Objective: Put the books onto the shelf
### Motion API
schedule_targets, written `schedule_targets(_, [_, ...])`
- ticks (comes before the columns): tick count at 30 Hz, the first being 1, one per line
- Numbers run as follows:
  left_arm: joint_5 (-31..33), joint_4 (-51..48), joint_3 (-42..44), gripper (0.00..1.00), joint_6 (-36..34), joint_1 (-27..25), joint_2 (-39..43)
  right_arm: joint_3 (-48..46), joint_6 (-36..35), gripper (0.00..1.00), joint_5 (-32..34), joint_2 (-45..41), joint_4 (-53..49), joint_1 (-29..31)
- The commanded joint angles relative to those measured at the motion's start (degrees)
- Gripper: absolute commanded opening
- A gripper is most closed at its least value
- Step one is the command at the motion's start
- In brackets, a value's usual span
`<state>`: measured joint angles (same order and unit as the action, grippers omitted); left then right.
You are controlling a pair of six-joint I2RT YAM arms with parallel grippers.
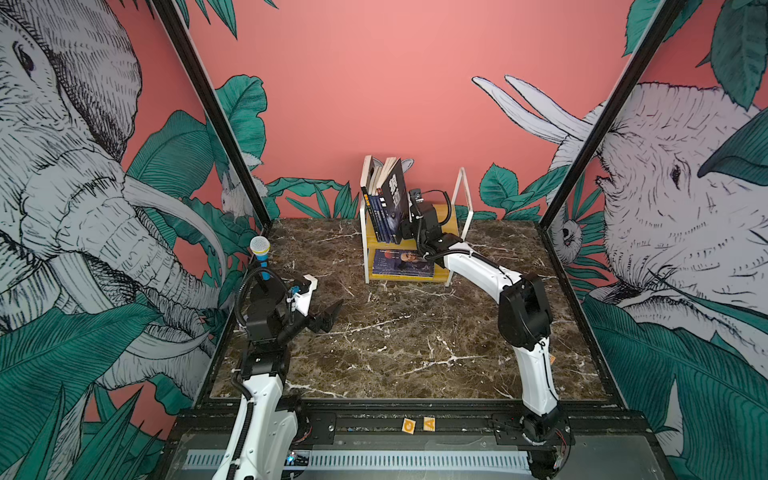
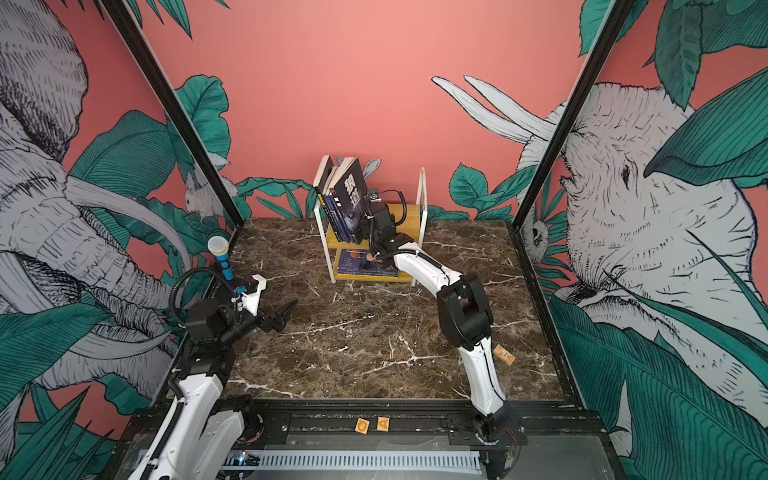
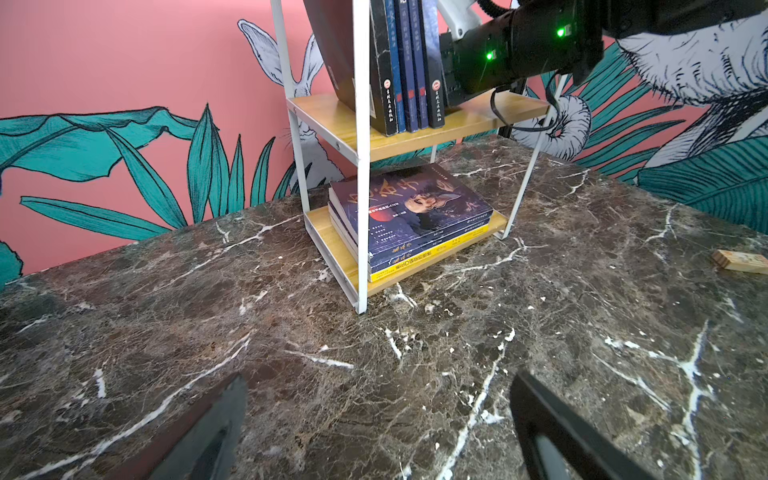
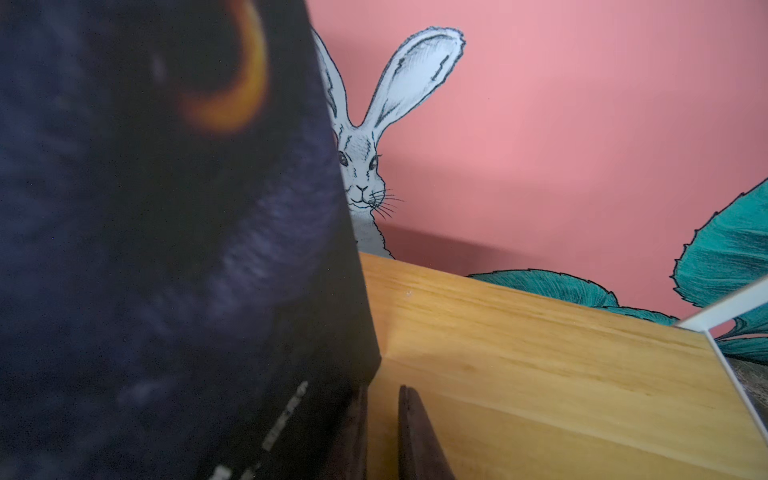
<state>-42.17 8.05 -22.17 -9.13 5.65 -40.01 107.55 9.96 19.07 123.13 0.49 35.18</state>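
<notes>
a brown marble-patterned table [image 1: 395, 353] veined in white fills the lower middle of both top views. at its far centre stands the shelf [image 3: 465, 124]: two light, grained wooden boards in a thin white metal frame with looped ends. on the upper board a row of thin books [image 1: 384, 208] stands on edge at the left end, leaning a little, with navy spines beside a glossy black wolf-eye book [image 4: 166, 249] at the row's right. on the lower board purple portrait books [image 3: 415, 208] lie flat in a stack on a yellow-spined book [image 3: 409, 262]. the right claw [image 4: 382, 388] sits low over the upper board just beside the black cover. its dark tapered fingers are almost together, with a slit of bare wood between them and nothing clamped. the left claw [image 3: 378, 376] hangs above bare marble at the left, fingers wide apart and empty. a small flat wooden block [image 2: 505, 354] lies right of centre, beside the right arm.
</notes>
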Motion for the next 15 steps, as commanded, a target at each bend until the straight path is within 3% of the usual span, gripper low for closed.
schedule_targets(1, [-0.5,0.4,0.5,1.0,0.3,-0.3,0.1,1.3,1.3,0.17,-0.1,1.8,-0.5,0.5])
schedule_targets(15, [-0.4,0.6,0.4,1.0,0.2,-0.2,0.0,10.2,-0.3,0.16,0.0,5.9,-4.8,1.6])
